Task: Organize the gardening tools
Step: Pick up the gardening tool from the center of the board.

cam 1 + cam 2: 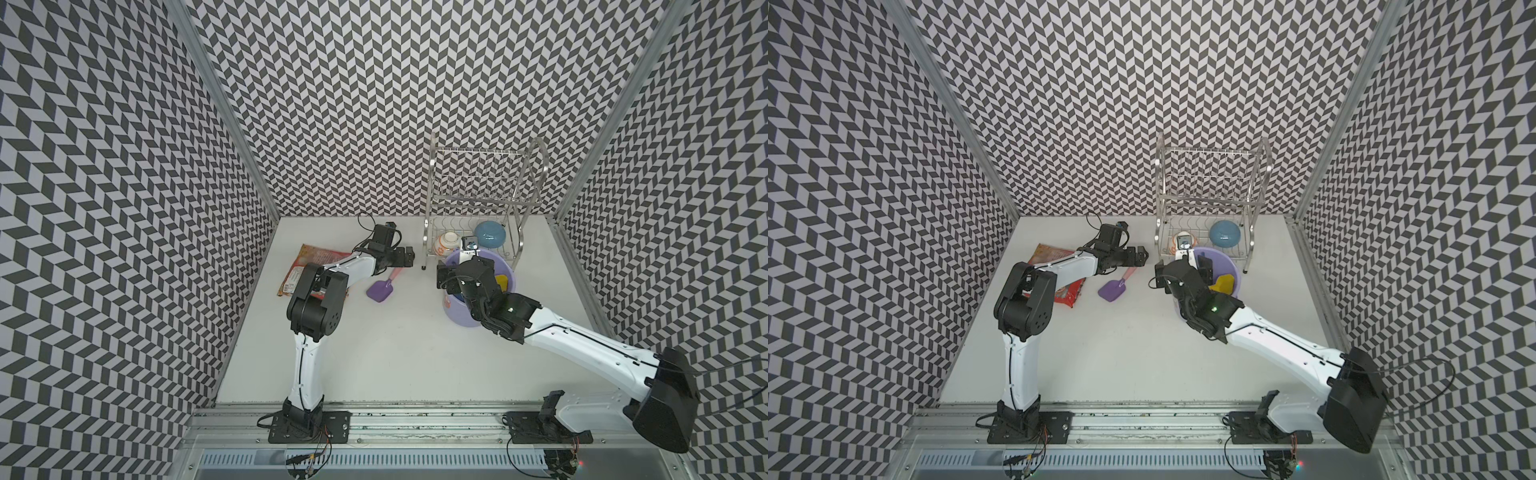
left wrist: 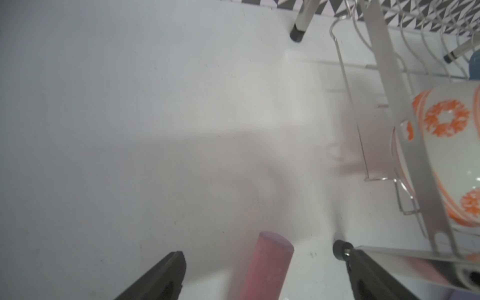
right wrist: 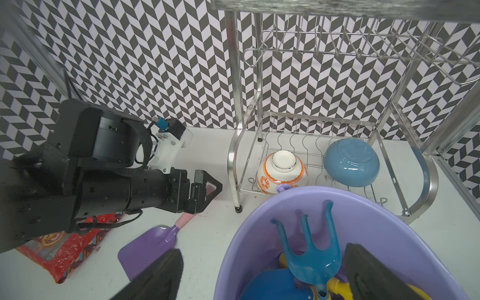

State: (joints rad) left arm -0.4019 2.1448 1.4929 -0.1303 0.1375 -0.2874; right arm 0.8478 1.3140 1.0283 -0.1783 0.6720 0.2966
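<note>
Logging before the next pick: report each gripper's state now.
Left gripper: open, jaws either side of the pink tool handle.
Right gripper: open, empty, over the lavender bucket.

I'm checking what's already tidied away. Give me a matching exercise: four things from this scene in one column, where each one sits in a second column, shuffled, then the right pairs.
Things:
1. blue rake
2. purple pink-handled tool
3. blue bowl
4. red snack packet

Places:
A. partly under the left arm
B. inside the lavender bucket
C. on the wire rack, lower shelf
D. on the table, handle between the open jaws of the left gripper

Pairs: 1-B, 2-D, 3-C, 4-A.
</note>
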